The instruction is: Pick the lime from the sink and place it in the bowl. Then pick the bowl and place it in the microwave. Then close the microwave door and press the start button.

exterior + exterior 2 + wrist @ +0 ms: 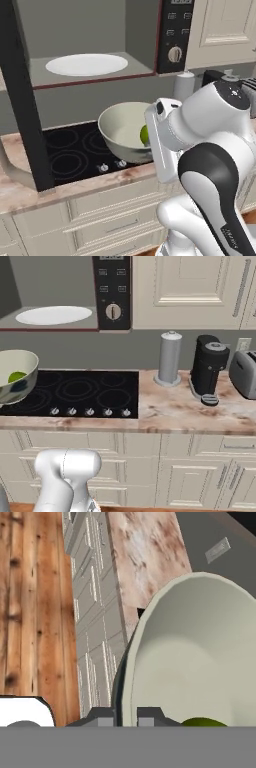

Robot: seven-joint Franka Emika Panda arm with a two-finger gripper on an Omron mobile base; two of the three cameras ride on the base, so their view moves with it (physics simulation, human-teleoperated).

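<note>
We have our two-finger gripper [125, 717] pinched on the thin rim of the wide, pale greenish-grey glossy bowl [122, 130], a stiff, slippery and likely breakable thing best held at that wall, raised above the black glass cooktop [75, 147], with the small yellow-green lime [145, 135] loose inside.

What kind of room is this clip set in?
A rendered home kitchen, by the look of it: a black cooktop set in a marble-look counter, an open microwave above, and a toaster nearby.
</note>
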